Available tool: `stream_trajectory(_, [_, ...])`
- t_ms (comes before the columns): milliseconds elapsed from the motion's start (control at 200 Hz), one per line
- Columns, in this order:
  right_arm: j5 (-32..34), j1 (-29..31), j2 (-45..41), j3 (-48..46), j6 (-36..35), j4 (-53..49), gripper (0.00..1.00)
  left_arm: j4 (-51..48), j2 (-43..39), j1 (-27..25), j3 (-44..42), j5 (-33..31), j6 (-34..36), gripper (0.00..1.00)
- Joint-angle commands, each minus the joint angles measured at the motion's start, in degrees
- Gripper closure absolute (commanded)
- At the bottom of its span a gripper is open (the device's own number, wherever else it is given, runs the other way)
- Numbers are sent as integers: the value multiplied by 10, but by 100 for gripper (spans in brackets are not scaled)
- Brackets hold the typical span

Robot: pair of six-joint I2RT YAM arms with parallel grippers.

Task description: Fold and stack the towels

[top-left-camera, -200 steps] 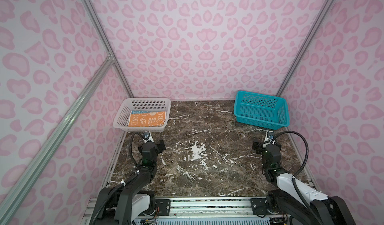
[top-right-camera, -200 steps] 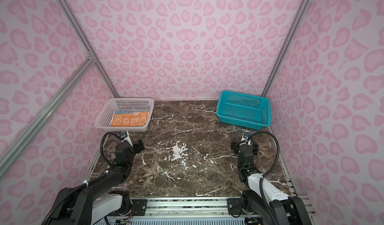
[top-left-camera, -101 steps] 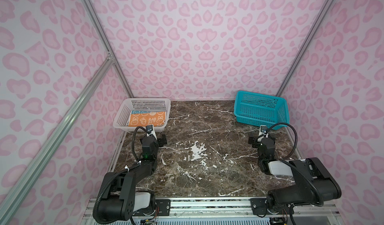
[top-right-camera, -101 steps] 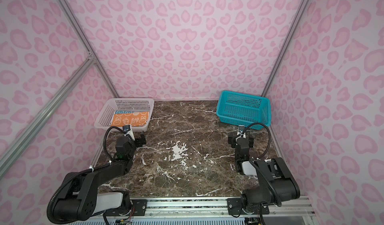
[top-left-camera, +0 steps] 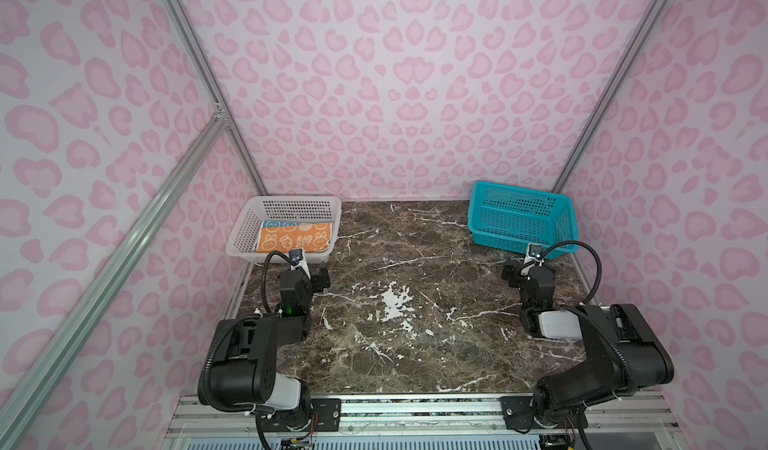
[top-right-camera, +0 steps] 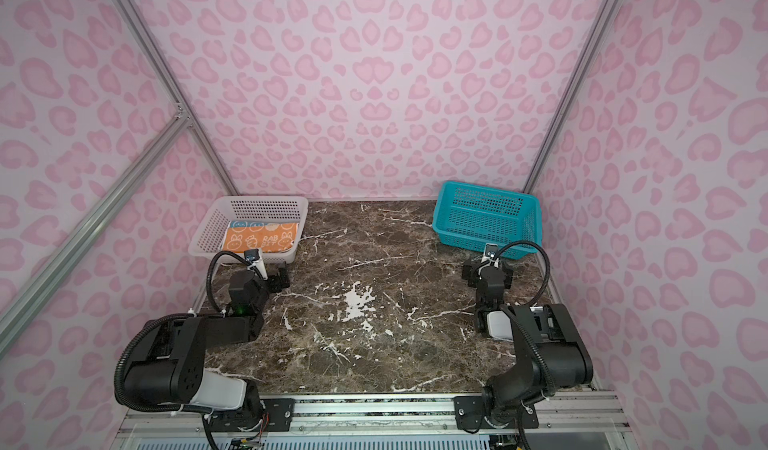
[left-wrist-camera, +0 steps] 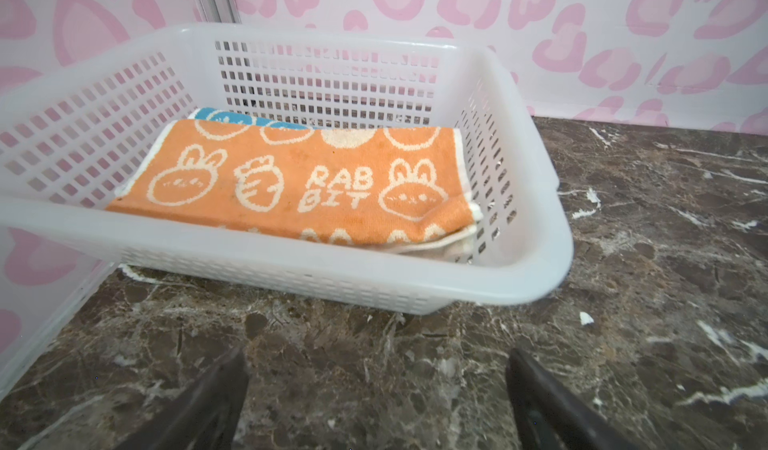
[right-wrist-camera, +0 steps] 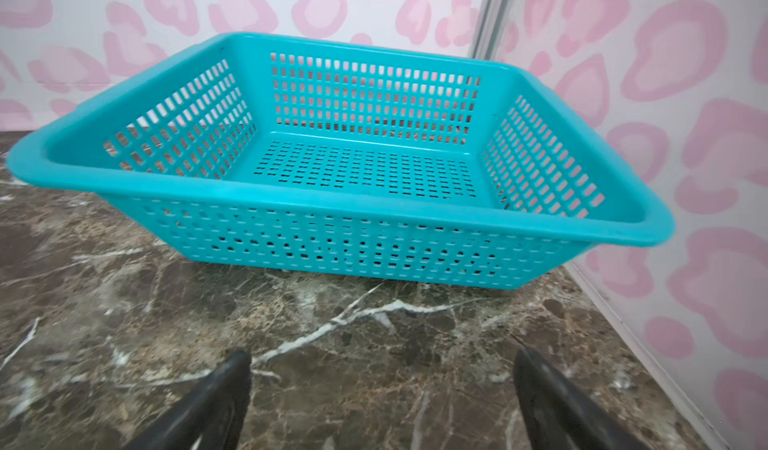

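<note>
Over the worktop we hold the left claw spread and empty, the white basket of towels just ahead, the right claw likewise, the teal basket ahead.

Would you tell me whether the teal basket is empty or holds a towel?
Empty: the teal basket shows a bare perforated floor in the right wrist view, nothing inside.

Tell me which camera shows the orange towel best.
The left wrist view: the orange towel sits close, folded in the white basket, rabbits and lettering legible. In both top views it is small and distant. The right wrist view misses it.
</note>
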Motion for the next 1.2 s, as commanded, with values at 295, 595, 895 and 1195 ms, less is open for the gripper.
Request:
stream_trajectory(295, [-7, -2, 2, 1, 10, -6, 1, 46, 3, 6, 0, 18, -1, 2])
stream_trajectory(595, [-7, -1, 0, -2, 9, -1, 1, 50, 2, 2, -3, 11, 2, 2])
stream_trajectory(895, [-7, -1, -1, -2, 9, -1, 1, 50, 2, 1, -3, 11, 2, 2])
stream_trajectory(1195, [-7, -1, 0, -2, 10, -2, 1, 50, 2, 1, -4, 10, 2, 2])
